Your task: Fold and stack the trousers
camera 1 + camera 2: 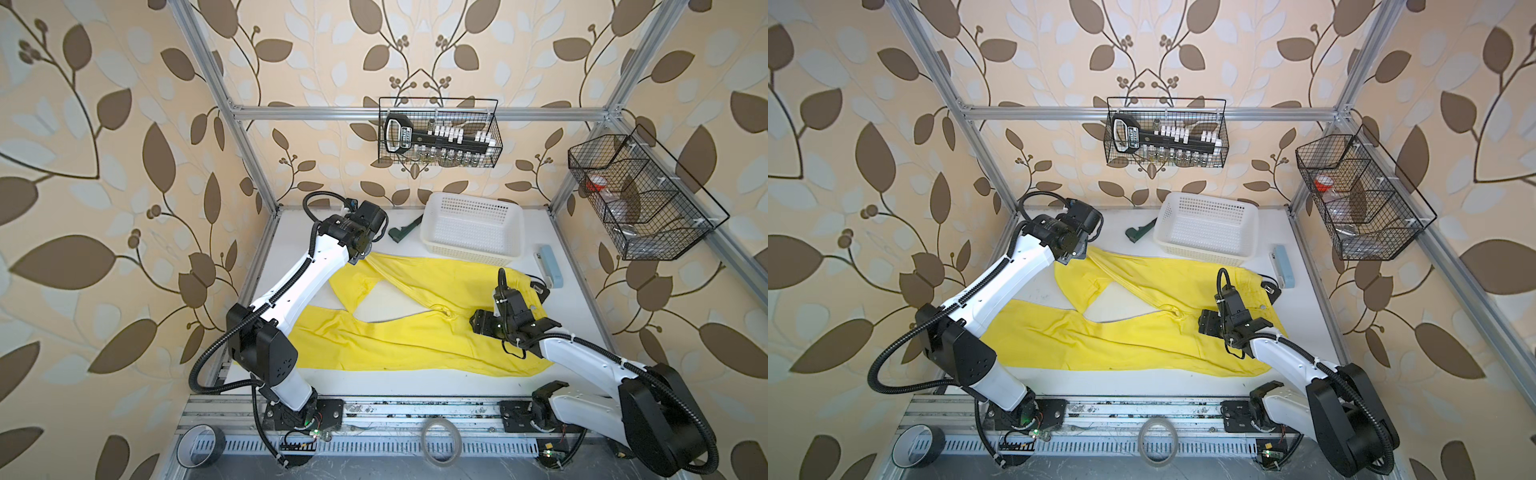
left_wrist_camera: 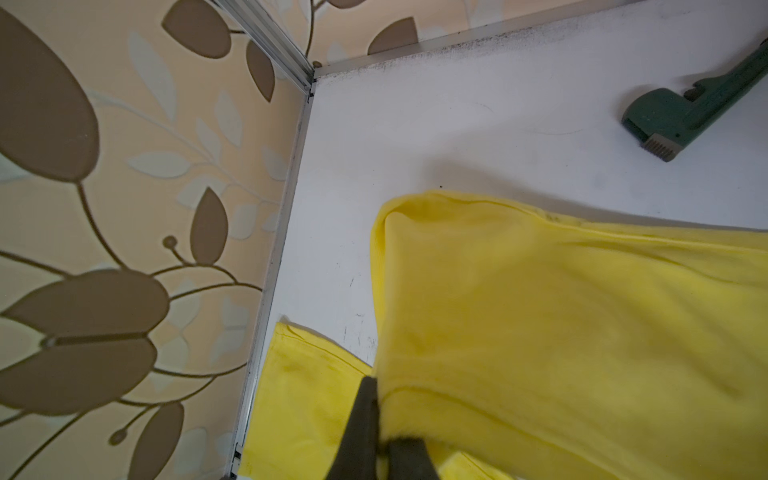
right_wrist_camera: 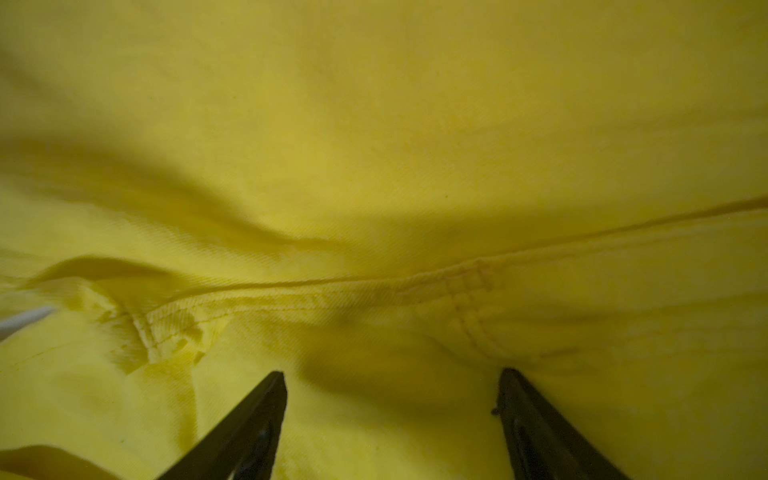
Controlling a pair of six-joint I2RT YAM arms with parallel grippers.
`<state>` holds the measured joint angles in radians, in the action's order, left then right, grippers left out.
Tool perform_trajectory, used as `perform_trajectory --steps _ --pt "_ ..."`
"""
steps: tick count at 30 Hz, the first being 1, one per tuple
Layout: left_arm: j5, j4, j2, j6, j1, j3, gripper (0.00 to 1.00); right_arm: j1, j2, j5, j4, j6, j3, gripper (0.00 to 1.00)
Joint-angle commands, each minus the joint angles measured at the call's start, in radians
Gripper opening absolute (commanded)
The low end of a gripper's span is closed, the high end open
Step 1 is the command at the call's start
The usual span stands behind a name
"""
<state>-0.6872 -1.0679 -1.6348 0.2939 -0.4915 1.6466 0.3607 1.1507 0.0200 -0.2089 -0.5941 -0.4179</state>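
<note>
The trousers [image 1: 415, 340] lie spread over most of the white table [image 1: 374, 384] with one leg along the near edge, and the right gripper [image 3: 390, 374] sits low over the crotch seam, jaws wide and empty. Farther back, the left gripper [image 2: 382, 432] is pinched tight on the far leg's edge, raising a fold; the cloth looks light, limp and prone to sagging, so I judge hems and seams the surest holds. Beyond, the white perforated basket [image 1: 471, 226] and green pipe wrench [image 1: 405, 230] crowd the rear, leaving open room mainly toward the middle and front.
</note>
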Motion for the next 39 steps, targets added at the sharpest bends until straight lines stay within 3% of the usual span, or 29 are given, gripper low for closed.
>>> perform_trajectory --steps 1,4,12,14,18,20,23,27,31,35,39 --pt "0.007 0.009 -0.053 -0.047 -0.053 -0.006 0.08 0.009 -0.009 0.04 -0.071 -0.032 0.039 0.81" --pt "0.055 0.054 -0.117 -0.028 -0.101 -0.035 0.09 0.02 -0.016 0.043 -0.074 -0.04 0.041 0.81" --pt "-0.065 0.221 -0.279 0.021 -0.125 -0.011 0.11 0.07 -0.017 0.049 -0.072 -0.07 0.038 0.81" --pt "-0.011 0.241 -0.318 0.03 -0.124 0.024 0.13 0.08 -0.018 0.051 -0.068 -0.079 0.039 0.81" --pt "0.099 0.203 -0.397 0.066 -0.126 0.076 0.23 0.092 -0.012 0.042 -0.059 -0.088 0.041 0.81" --pt "0.107 0.187 -0.398 0.088 -0.126 0.077 0.36 0.099 -0.008 0.039 -0.052 -0.09 0.044 0.81" --pt "0.155 0.16 -0.335 0.113 -0.125 0.056 0.62 0.102 -0.005 0.031 -0.047 -0.088 0.045 0.81" --pt "0.258 0.069 -0.186 0.165 -0.125 -0.017 0.75 0.103 -0.023 0.026 -0.062 -0.082 0.035 0.81" --pt "0.396 0.023 0.02 0.247 -0.125 -0.204 0.78 0.103 -0.046 0.015 -0.08 -0.075 0.018 0.81" --pt "0.383 0.049 0.186 0.339 -0.122 -0.434 0.78 0.109 -0.068 -0.004 -0.096 -0.059 -0.011 0.82" --pt "0.43 0.164 0.231 0.363 -0.048 -0.58 0.77 0.13 -0.082 -0.015 -0.104 -0.05 -0.042 0.84"
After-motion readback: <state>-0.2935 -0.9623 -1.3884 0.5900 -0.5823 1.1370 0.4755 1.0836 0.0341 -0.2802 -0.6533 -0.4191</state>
